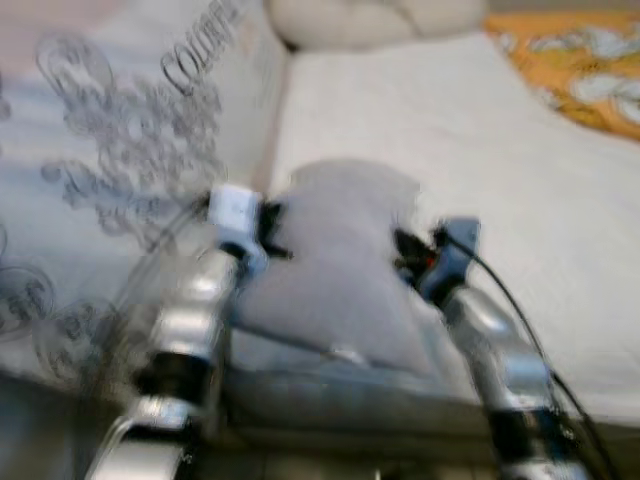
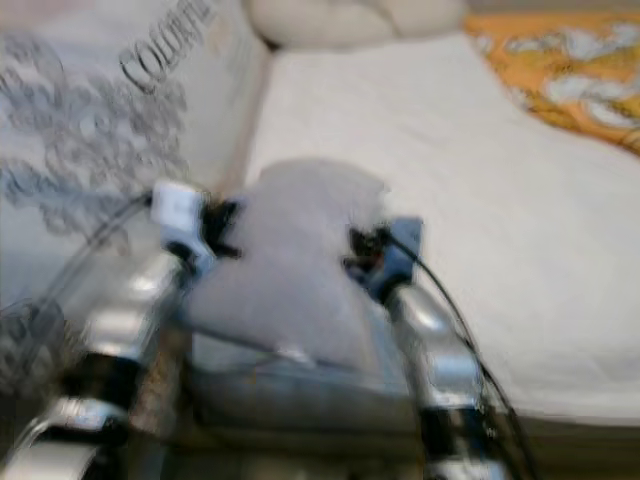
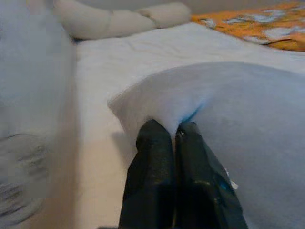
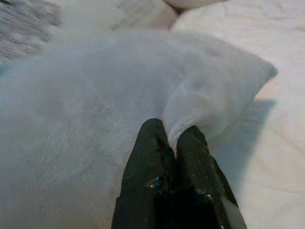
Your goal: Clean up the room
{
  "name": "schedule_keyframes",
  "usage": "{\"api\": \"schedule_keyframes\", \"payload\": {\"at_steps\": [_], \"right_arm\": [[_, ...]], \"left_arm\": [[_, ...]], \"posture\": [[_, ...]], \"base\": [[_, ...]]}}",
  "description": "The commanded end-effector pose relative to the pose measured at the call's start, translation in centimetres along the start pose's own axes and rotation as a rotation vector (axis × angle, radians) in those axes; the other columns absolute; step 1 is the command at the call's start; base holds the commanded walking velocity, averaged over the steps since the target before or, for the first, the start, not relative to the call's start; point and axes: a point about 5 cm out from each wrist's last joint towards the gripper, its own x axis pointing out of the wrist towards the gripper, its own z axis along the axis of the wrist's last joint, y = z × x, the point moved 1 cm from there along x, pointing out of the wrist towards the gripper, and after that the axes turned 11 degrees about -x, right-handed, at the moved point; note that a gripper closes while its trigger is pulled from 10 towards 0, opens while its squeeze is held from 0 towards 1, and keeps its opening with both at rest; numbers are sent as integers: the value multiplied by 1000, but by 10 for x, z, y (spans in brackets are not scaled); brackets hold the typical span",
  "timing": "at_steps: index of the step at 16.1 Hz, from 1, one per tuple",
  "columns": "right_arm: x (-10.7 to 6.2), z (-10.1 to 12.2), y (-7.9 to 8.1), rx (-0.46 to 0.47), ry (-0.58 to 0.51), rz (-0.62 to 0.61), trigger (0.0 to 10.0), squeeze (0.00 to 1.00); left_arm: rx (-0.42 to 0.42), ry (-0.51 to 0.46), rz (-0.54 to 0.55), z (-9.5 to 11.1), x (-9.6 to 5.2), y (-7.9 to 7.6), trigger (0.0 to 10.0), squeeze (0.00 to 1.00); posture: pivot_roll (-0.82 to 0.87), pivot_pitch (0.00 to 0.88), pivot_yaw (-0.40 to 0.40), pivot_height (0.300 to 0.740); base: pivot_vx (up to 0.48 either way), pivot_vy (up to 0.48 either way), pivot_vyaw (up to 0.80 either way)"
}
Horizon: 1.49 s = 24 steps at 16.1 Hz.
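A pale grey pillow [image 1: 345, 265] hangs between my two arms above the white bed [image 1: 480, 150]. My left gripper [image 3: 172, 130] is shut on the pillow's left edge, pinching the fabric [image 3: 200, 95] between its black fingers [image 3: 152, 157]. My right gripper [image 4: 174, 131] is shut on the pillow's right edge [image 4: 205, 95]. In the eye views the left gripper [image 1: 270, 228] and right gripper [image 1: 405, 250] sit at either side of the pillow [image 2: 300, 260]. The eye views are blurred.
A printed grey-patterned panel [image 1: 120, 150] runs along the bed's left side. A cream bolster [image 1: 370, 20] lies at the head of the bed. An orange patterned blanket [image 1: 580, 60] covers the far right. The white sheet spreads wide to the right.
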Motion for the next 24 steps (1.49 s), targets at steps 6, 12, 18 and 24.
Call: {"api": "schedule_keyframes", "payload": {"at_steps": [6, 12, 18, 24], "right_arm": [[3, 9, 14, 21, -30, 71, 10000, 0], [2, 1, 5, 42, 9, 12, 10000, 0], [2, -1, -12, 55, 11, -91, 10000, 1000], [1, -1, -20, -77, 0, -54, 10000, 1000]], "left_arm": [[38, -44, 32, 13, -3, 13, 10000, 0], [125, -22, 5, 11, -1, 13, 10000, 0], [216, -13, -11, 16, 12, 10, 10000, 0], [441, -67, 35, 51, 30, 23, 10000, 0]], "posture": [[16, 0, 94, 740], [10, 0, 97, 740], [0, 0, 98, 740], [-2, 0, 92, 740]], "base": [[279, 0, 0], [0, 0, 0], [0, 0, 0], [0, 0, 0]]}}
